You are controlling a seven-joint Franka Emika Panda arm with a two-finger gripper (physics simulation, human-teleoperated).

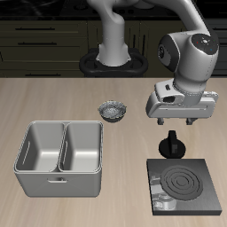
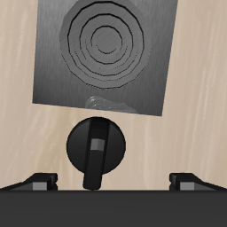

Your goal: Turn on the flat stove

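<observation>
wood table point(image 1: 53, 106): flat stove point(image 1: 184, 184) near its front edge, rings grey, not on. your gripper point(image 1: 177, 118) spread, empty, knob point(image 1: 157, 189) untouched.

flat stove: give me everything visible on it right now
The flat stove is a dark grey square slab, shiny, lying flat near the table's front edge. Its round burner has concentric rings, all grey, none glowing. A small black knob stands just behind it, apart. The gripper hangs above, touching nothing.
</observation>
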